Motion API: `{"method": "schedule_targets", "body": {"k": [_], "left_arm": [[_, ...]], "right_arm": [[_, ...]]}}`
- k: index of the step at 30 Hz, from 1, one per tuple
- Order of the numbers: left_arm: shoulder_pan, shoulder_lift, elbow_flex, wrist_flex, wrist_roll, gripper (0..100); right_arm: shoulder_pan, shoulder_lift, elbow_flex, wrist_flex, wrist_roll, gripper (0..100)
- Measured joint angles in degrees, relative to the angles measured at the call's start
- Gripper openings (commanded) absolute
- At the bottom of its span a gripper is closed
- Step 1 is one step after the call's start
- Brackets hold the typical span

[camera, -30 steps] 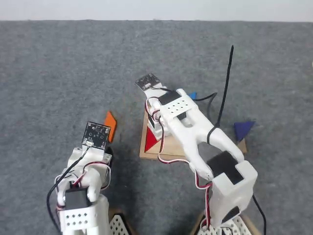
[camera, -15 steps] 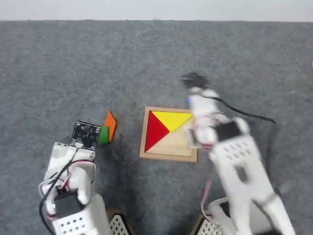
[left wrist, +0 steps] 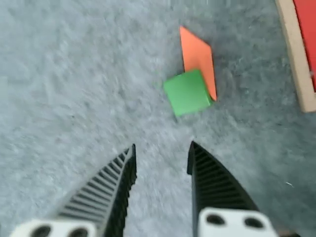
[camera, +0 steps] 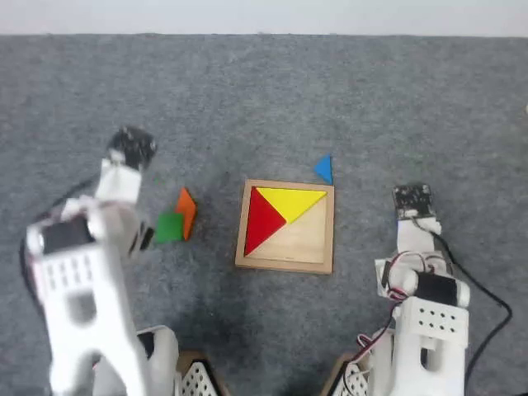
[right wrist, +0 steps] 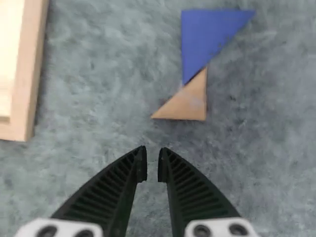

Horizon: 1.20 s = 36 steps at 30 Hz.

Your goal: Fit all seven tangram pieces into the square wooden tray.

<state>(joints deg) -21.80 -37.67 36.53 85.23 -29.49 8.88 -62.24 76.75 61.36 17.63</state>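
Robot test bench; grey carpeted tabletop (camera: pixel 247 99), white wall (camera: pixel 264 16)

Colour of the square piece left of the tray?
The square piece is green; clearest in left wrist view.

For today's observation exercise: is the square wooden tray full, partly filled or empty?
Partly filled. The tray holds a red triangle and a yellow triangle; bare wood shows across the rest.

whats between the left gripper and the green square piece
Only bare grey carpet separates the left gripper from the green square piece, as the left wrist view shows.
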Motion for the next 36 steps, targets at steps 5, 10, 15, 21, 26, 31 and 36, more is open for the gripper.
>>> {"method": "schedule_targets", "body": {"k": [5, 10, 15, 21, 26, 31, 36], "left_arm": [[0.62, 17.93, -12.22, 0.62, 4.84, 17], [3.25, 28.75, -16.00, 0.62, 5.98, 17], [7.65, 32.70, -15.74, -0.70, 5.98, 18], [13.19, 35.52, -12.31, -6.59, 7.65, 21], [13.98, 39.56, -11.34, -11.78, 7.82, 21], [11.60, 44.04, -11.34, -15.03, 8.18, 21], [7.91, 47.47, -11.43, -18.37, 8.18, 21]], "right_arm": [[0.00, -0.44, 3.16, -2.90, 0.70, 5.7], [0.18, -0.53, 4.13, -4.13, 1.85, 5.7], [0.09, -0.62, 4.13, -4.13, 2.29, 5.8], [0.09, -0.62, 4.40, -4.48, 2.29, 5.8], [0.18, -0.62, 5.19, -4.66, 2.29, 5.8], [0.18, -0.62, 5.19, -5.71, 2.29, 5.8], [0.18, -0.62, 5.36, -5.71, 2.29, 5.7]]}}
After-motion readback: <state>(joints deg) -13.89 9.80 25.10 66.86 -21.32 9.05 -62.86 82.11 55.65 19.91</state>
